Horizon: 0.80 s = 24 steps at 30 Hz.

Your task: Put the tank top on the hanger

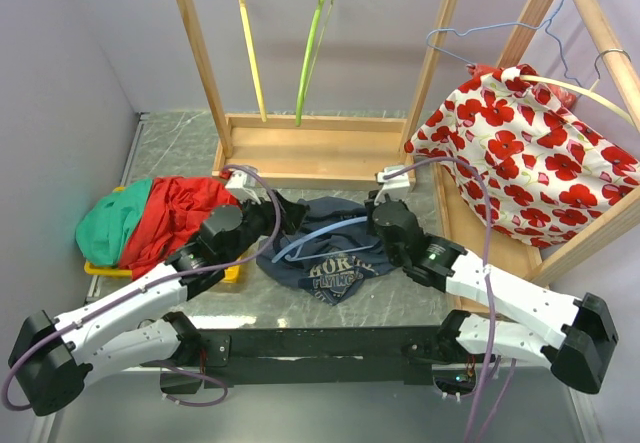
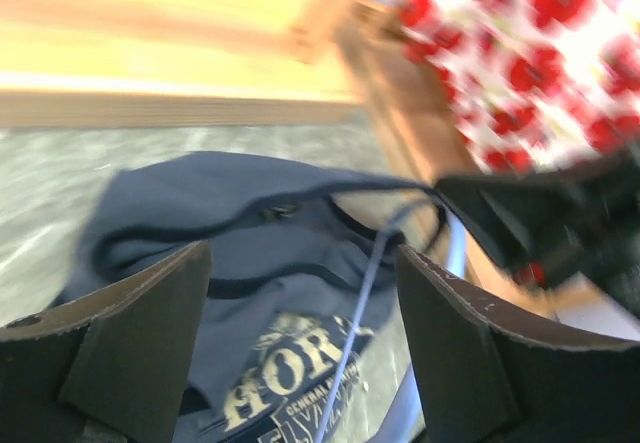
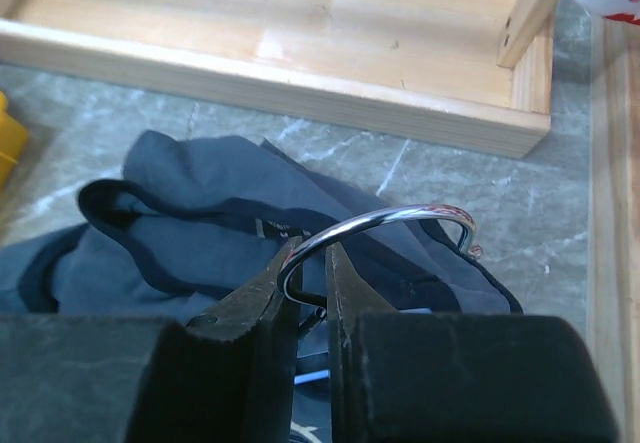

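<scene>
Yellow tray (image 1: 98,267): garments (image 1: 180,215); tank top (image 1: 322,263) outside

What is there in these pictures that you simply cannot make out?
- Left wrist view: motion blur; the small lettering on the tank top, beyond the open left gripper, is unreadable.
- Right wrist view: the right gripper, shut on the hook of the hanger, hides the hanger's blue arms.
- Top view: the right arm's own wrist covers its fingertips; whether the hanger is threaded inside the tank top is unclear.
</scene>
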### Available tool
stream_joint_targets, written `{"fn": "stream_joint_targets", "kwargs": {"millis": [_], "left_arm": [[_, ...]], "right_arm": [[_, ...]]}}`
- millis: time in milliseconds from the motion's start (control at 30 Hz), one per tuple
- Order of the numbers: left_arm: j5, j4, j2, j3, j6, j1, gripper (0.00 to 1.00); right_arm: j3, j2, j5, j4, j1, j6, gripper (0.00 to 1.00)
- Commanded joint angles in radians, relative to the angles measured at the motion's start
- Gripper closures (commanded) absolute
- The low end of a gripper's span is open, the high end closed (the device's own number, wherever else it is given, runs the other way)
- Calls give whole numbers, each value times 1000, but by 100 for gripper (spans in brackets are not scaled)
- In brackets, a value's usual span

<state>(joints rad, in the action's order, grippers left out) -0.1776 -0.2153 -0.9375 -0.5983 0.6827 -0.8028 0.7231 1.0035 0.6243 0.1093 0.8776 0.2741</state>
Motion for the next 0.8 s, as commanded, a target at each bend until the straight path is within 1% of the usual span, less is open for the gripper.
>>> {"fn": "stream_joint_targets", "kwargs": {"millis": [0, 67, 100, 133, 267, 367, 500, 567, 767], "left_arm": [[-250, 212, 39, -75, 132, 10, 20], [-296, 267, 49, -78, 149, 22, 21], [-304, 322, 48, -86, 170, 33, 23], [-306, 342, 46, -89, 176, 43, 25], [-208, 375, -6, -103, 169, 131, 29], [-163, 384, -79, -130, 138, 154, 30], [-54, 364, -185, -169, 89, 168, 33], [-33, 372, -257, -201, 81, 169, 34], [10, 323, -359, -204, 83, 169, 37]], "right_arm": [[71, 35, 130, -22, 37, -30, 100], [79, 53, 169, -25, 61, -49, 100], [93, 60, 179, -23, 69, -52, 100], [99, 72, 189, -19, 75, -61, 100], [137, 102, 280, 1, 127, -90, 100], [176, 135, 346, 26, 149, -113, 100], [213, 175, 403, 43, 175, -133, 100], [217, 195, 414, 49, 178, -133, 100], [220, 205, 430, 49, 184, -139, 100]]}}
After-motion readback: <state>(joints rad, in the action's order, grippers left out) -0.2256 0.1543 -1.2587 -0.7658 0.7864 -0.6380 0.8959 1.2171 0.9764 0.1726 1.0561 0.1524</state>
